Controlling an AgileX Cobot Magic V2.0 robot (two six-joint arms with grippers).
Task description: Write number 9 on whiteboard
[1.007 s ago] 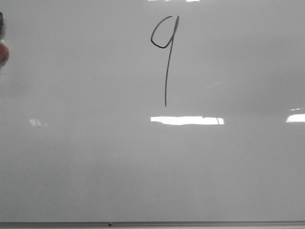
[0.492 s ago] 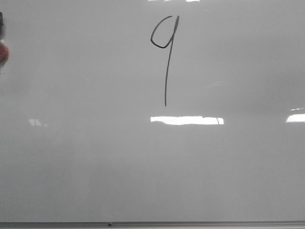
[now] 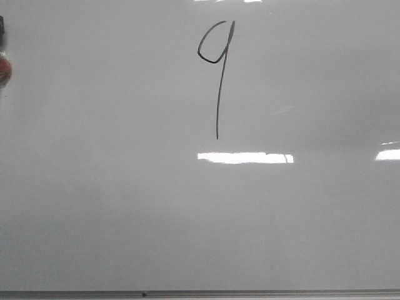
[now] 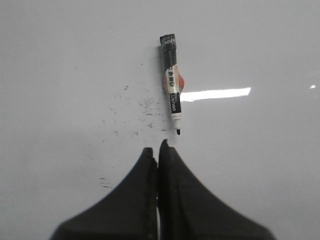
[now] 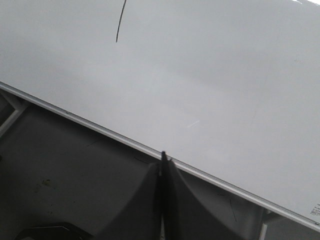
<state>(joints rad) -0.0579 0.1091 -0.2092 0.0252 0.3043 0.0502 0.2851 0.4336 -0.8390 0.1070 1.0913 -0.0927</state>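
The left hand (image 4: 158, 150) is closed, its two black fingers pressed flat together with nothing between them. Just past its tips, toward one o'clock in the left wrist view, a black marker (image 4: 171, 82) lies flat on the whiteboard (image 4: 260, 165), its writing tip pointing back at the hand and its cap end pointing away. The tip is near the fingers but does not touch them. Small black specks dot the board beside the marker, at about ten o'clock from the hand. The right hand (image 5: 163, 161) is closed too and holds nothing. It hangs over the grey frame strip (image 5: 100, 130) at the board's edge, with the darker worktop (image 5: 65, 175) beyond the strip. The bottom end of the number's tail shows far off at about eleven o'clock from it. In the front view the number 9 (image 3: 217, 69) sits at twelve o'clock on the board, with a small pointy loop and a long straight tail, well apart from both hands. I think the writing step is done, because the 9 looks whole and the marker is put down. The next move likely calls for nothing more than keeping both hands off the fresh ink.
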